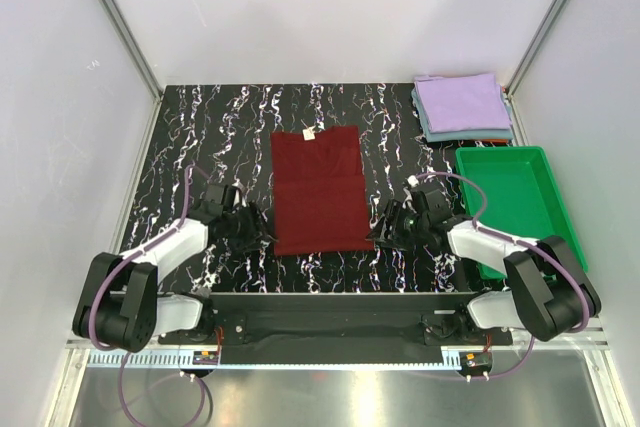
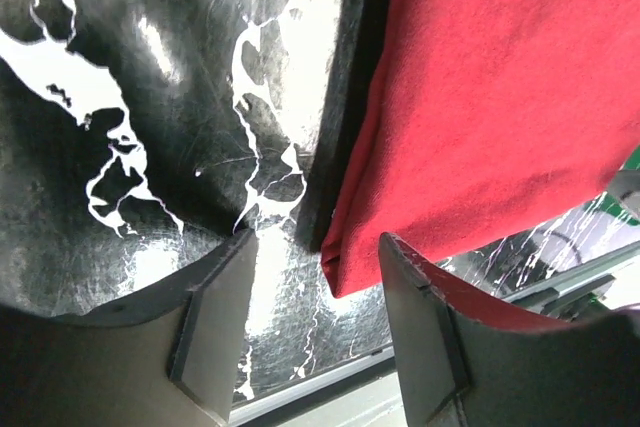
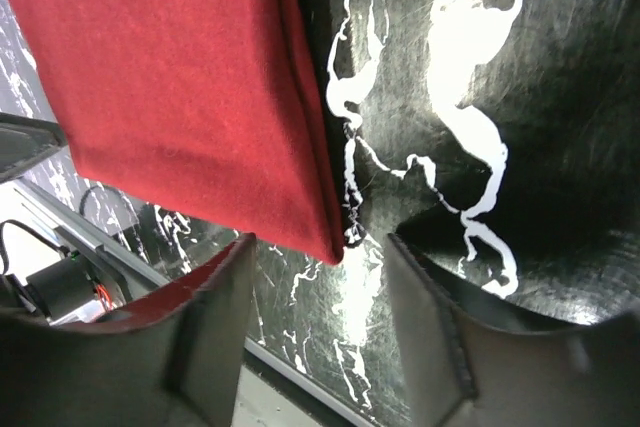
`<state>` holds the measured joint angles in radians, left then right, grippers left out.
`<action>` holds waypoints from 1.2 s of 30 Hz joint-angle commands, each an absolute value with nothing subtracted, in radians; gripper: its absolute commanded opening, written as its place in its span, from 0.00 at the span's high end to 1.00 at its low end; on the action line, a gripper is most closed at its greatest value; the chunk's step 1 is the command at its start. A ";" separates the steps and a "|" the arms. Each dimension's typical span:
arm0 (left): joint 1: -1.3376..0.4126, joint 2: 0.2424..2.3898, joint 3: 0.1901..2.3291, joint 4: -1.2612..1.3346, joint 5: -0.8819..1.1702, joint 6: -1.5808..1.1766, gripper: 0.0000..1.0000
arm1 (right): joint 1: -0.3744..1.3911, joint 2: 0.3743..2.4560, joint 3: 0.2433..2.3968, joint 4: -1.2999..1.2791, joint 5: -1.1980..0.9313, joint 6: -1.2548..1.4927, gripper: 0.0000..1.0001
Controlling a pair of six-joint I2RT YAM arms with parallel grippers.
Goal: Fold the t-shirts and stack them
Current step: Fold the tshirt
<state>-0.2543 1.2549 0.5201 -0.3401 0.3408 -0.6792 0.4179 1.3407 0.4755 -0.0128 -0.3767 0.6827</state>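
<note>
A dark maroon t-shirt (image 1: 317, 189) lies flat in the table's middle, folded into a long strip, its white neck label (image 1: 309, 134) at the far end. My left gripper (image 1: 262, 237) is open at the shirt's near left corner (image 2: 345, 267), the corner between its jaws. My right gripper (image 1: 377, 233) is open at the near right corner (image 3: 325, 242), the corner between its jaws. Neither holds cloth. A folded lavender t-shirt (image 1: 461, 100) lies on a folded grey-blue t-shirt (image 1: 432, 130) at the far right.
A green plastic tray (image 1: 545, 209) stands at the right, near my right arm. The table top (image 1: 220, 137) is black with white marbling. White walls and metal posts close in the sides and back. The table's near edge (image 2: 330, 377) runs just past the shirt's corners.
</note>
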 commanded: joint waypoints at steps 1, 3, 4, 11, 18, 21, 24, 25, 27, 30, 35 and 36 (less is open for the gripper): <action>-0.253 1.223 0.468 -0.275 0.380 -0.718 0.42 | 0.419 1.312 0.468 -0.034 -0.357 0.718 0.36; -0.253 1.223 0.433 -0.215 0.409 -0.748 0.42 | 0.420 1.328 0.474 -0.038 -0.348 0.730 0.37; -0.253 1.226 0.427 -0.204 0.429 -0.753 0.42 | 0.422 1.336 0.472 -0.035 -0.353 0.735 0.37; -0.255 1.229 0.387 -0.209 0.416 -0.769 0.46 | 0.436 1.388 0.463 -0.029 -0.348 0.770 0.46; -0.256 1.174 0.351 -0.242 0.370 -0.791 0.53 | 0.454 1.416 0.446 -0.009 -0.336 0.788 0.58; -0.258 1.155 0.341 -0.248 0.374 -0.799 0.54 | 0.456 1.410 0.442 -0.009 -0.337 0.799 0.56; -0.261 1.160 0.334 -0.250 0.373 -0.798 0.54 | 0.463 1.394 0.445 -0.014 -0.334 0.807 0.48; -0.261 1.163 0.331 -0.247 0.371 -0.798 0.54 | 0.472 1.391 0.446 -0.018 -0.324 0.810 0.47; -0.262 1.173 0.325 -0.235 0.376 -0.801 0.54 | 0.477 1.390 0.451 -0.035 -0.315 0.816 0.48; -0.264 1.178 0.319 -0.219 0.380 -0.805 0.57 | 0.494 1.399 0.451 -0.046 -0.302 0.827 0.48; -0.264 1.184 0.319 -0.192 0.388 -0.807 0.66 | 0.500 1.431 0.446 -0.043 -0.295 0.847 0.50; -0.264 1.187 0.319 -0.184 0.399 -0.808 0.75 | 0.499 1.436 0.448 -0.035 -0.293 0.848 0.53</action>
